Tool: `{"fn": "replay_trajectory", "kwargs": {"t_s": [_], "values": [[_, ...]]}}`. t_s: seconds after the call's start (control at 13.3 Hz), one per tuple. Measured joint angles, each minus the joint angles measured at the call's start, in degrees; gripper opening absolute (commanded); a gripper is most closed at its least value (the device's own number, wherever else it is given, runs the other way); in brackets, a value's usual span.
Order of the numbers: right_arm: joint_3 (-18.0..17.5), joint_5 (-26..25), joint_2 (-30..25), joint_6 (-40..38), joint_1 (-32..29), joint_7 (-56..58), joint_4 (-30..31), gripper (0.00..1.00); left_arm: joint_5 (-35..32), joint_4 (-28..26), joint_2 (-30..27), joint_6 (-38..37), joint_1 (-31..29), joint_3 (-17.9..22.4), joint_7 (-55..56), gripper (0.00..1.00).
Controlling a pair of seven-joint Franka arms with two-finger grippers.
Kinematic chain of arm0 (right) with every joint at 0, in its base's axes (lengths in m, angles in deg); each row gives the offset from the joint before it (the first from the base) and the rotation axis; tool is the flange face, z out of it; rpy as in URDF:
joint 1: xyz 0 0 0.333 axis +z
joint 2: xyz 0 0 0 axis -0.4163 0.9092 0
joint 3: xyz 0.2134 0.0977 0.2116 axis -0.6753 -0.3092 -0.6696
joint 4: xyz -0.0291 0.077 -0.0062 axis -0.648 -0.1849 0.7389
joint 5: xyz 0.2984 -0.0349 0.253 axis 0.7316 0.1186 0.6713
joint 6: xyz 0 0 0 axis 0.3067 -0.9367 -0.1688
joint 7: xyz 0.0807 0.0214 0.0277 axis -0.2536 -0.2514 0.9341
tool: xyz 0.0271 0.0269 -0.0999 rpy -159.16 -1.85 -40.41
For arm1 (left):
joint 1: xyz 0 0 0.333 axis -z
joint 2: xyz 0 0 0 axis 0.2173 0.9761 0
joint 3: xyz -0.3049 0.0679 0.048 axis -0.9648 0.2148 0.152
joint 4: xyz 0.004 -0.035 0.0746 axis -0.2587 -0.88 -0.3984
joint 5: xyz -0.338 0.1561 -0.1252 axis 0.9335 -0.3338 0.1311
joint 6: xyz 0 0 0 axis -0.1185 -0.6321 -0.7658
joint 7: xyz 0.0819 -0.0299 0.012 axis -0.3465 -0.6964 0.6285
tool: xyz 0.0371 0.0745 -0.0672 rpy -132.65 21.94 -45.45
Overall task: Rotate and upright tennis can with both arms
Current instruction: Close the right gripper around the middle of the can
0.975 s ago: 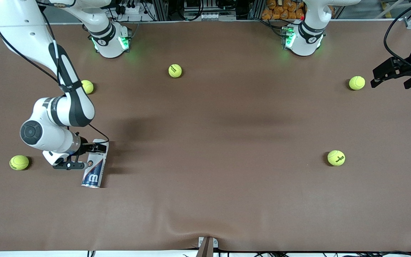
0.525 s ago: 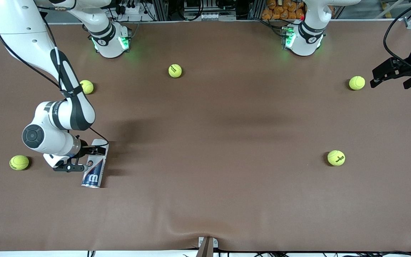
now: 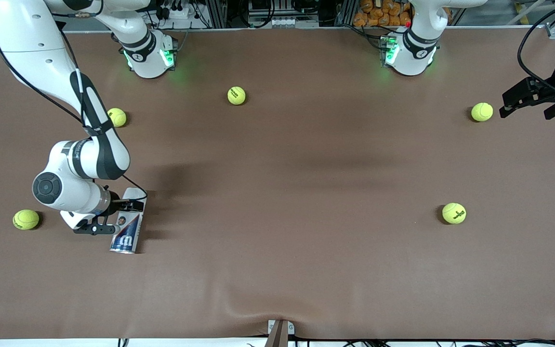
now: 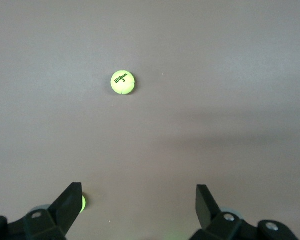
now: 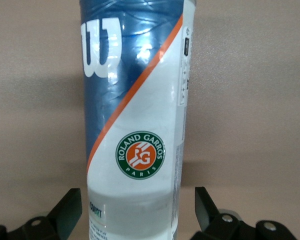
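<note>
A tennis ball (image 3: 26,219) lies close to the right arm's end of the brown table (image 3: 277,270). Just beside it toward the table's middle, the right gripper (image 3: 121,218) is low over the tennis can (image 3: 127,227), which lies on its side with its silver rim nearest the front camera. In the right wrist view the can (image 5: 135,125) fills the space between the open fingers (image 5: 67,207), which stand on either side of it with a gap, so nothing is gripped. A second ball (image 3: 117,117) sits nearer the bases, partly hidden by the right arm, and a third (image 3: 236,95) lies toward the bases' side of the table, between the two arms. Farther along, one ball (image 3: 454,213) rests alone and another (image 3: 482,112) lies close to the left gripper (image 3: 528,103), which waits above the left arm's end of the table, fingers open and empty.
</note>
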Motion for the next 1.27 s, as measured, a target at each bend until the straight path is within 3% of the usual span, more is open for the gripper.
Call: {"fn": "replay_trajectory", "kwargs": {"t_s": [0.82,1.27], "values": [[-0.02,-0.01,0.70,-0.11,0.00,-0.01,-0.27,0.72,0.00,0.00,0.00,-0.06,0.00,0.00,0.00,1.00],[-0.47,-0.09,0.60,-2.93,1.74,0.00,-2.51,0.70,0.00,-0.01,0.01,-0.07,0.00,0.00,0.00,1.00]]}}
